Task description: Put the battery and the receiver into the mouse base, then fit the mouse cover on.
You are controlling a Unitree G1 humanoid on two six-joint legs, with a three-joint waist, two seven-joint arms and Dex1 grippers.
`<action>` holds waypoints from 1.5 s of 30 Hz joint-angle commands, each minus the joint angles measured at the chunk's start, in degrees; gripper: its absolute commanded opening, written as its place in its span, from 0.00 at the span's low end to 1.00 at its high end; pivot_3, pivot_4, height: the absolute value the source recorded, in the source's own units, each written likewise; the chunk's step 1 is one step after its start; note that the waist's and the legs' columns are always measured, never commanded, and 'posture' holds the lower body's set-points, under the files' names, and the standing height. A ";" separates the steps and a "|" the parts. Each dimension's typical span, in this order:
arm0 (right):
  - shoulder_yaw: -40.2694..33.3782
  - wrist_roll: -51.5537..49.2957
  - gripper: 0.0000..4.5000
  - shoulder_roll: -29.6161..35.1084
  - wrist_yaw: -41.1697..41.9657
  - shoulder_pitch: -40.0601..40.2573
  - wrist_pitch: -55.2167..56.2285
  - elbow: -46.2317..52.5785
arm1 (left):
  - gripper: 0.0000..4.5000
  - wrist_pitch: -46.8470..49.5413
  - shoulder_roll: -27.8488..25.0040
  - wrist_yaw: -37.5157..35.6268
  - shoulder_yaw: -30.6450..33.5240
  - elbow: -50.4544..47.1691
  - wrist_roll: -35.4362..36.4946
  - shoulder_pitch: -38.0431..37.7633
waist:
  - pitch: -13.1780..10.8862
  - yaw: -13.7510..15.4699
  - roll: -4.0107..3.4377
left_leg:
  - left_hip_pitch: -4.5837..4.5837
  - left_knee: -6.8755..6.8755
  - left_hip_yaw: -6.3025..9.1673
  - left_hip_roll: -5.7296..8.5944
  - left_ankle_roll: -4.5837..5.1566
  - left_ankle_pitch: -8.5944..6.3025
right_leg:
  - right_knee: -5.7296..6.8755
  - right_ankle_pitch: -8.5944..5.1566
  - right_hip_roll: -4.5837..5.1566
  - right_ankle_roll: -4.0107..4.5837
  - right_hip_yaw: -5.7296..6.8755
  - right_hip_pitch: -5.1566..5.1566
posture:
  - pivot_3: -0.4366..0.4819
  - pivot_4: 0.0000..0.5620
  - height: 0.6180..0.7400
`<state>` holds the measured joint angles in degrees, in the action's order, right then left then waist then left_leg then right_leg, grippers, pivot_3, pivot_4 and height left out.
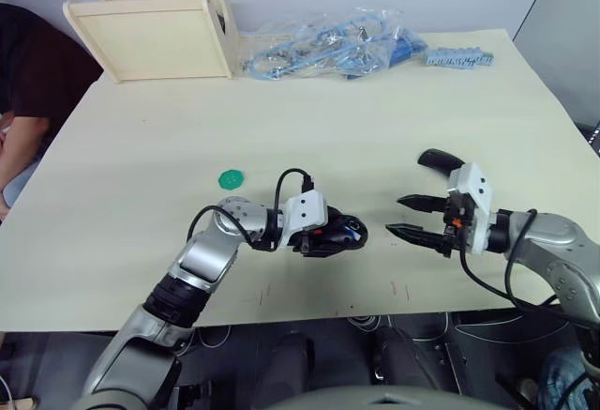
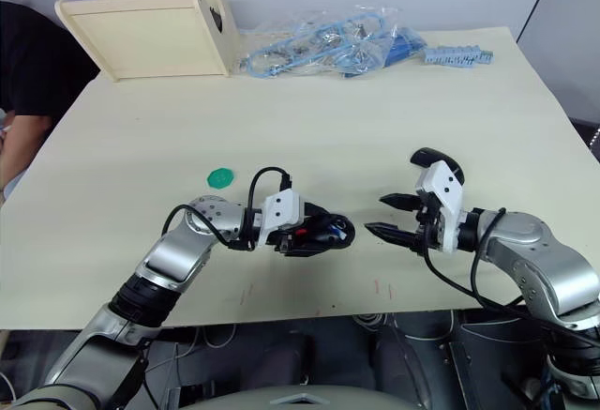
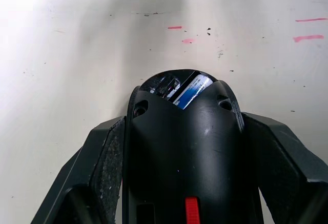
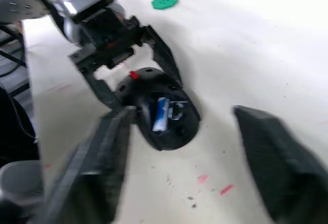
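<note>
Left gripper (image 1: 349, 234) fingers clamp black oval mouse base (image 3: 184, 147) near front desk edge; blue cylindrical battery (image 4: 162, 114) seated. Right gripper (image 1: 411, 219) fingers spread, empty. Glossy black curved mouse cover (image 1: 440, 159) behind it. Next, judged: cover.

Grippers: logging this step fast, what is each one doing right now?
Left gripper: shut on the mouse base, battery already in it.
Right gripper: open, holding nothing.

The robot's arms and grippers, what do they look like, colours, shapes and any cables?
Both arms are silver-grey metal with rounded joints and black ribbed sections nearer the body. Each wrist carries a white boxy housing. The left gripper and right gripper each have two black, tapering fingers. Black cables loop over both wrists, and the right wrist shows a small orange-red detail.
</note>
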<state>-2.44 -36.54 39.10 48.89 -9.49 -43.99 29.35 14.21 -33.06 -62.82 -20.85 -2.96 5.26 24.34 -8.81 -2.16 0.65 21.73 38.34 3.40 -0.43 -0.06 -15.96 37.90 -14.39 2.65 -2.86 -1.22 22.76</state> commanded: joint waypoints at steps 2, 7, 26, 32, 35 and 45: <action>-7.35 -2.43 0.99 4.05 2.44 7.57 2.71 6.09 | 0.66 0.25 -1.10 -0.88 0.81 1.20 0.46 -1.25 | -0.06 0.37 0.04 | 0.07 0.00 0.04 0.00 0.00 0.00 | -0.08 -0.01 0.00 0.00 0.07 0.00 | 0.48 0.27 1.00; -12.31 -3.61 1.00 5.89 3.16 13.84 4.28 8.50 | 0.77 0.19 -1.18 -2.12 1.98 1.65 2.79 -1.15 | -0.09 0.14 0.06 | 0.01 0.00 -0.03 0.00 0.00 0.00 | -0.05 0.00 0.00 -0.02 -0.01 0.00 | 0.48 0.27 1.00; -17.28 -2.52 1.00 7.00 -0.38 17.41 5.84 4.59 | 1.00 10.76 -5.13 0.70 20.17 -16.47 21.34 -14.19 | -0.69 1.44 0.10 | 0.07 0.02 0.00 -0.04 0.00 0.00 | -0.08 0.00 0.05 -0.02 0.00 0.01 | 0.48 0.27 1.00; -16.59 -2.15 1.00 7.94 -4.32 10.53 2.22 -0.97 | 1.00 14.40 -6.07 3.48 26.98 -21.18 27.49 -20.46 | -0.76 1.40 0.08 | 0.07 0.01 -0.03 -0.04 0.00 -0.01 | -0.08 -0.01 0.04 -0.01 0.02 0.02 | 0.48 0.27 1.00; -15.39 -1.44 1.00 8.59 -5.70 6.25 0.37 -4.51 | 1.00 12.46 -4.99 5.90 30.67 -22.27 27.99 -24.43 | -0.81 1.33 0.06 | 0.05 0.01 -0.03 -0.04 0.00 -0.01 | -0.09 0.00 0.05 -0.01 -0.05 0.02 | 0.48 0.27 1.00; -7.40 2.96 1.00 8.38 -5.83 -6.61 -1.67 -16.69 | 1.00 4.79 -5.29 -1.61 39.71 -22.05 34.33 -32.59 | -0.93 1.27 0.04 | 0.08 0.01 -0.22 -0.07 0.00 -0.01 | -0.18 0.00 0.06 0.01 -0.09 0.06 | 0.48 0.27 1.00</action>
<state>-10.60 -34.84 47.08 43.14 -14.18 -46.20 14.14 20.43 -37.97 -62.43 15.78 -23.26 36.19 -7.80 -9.75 -0.89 0.69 21.81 38.35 3.17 -0.50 -0.07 -15.97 37.72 -14.40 2.71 -2.84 -1.31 22.83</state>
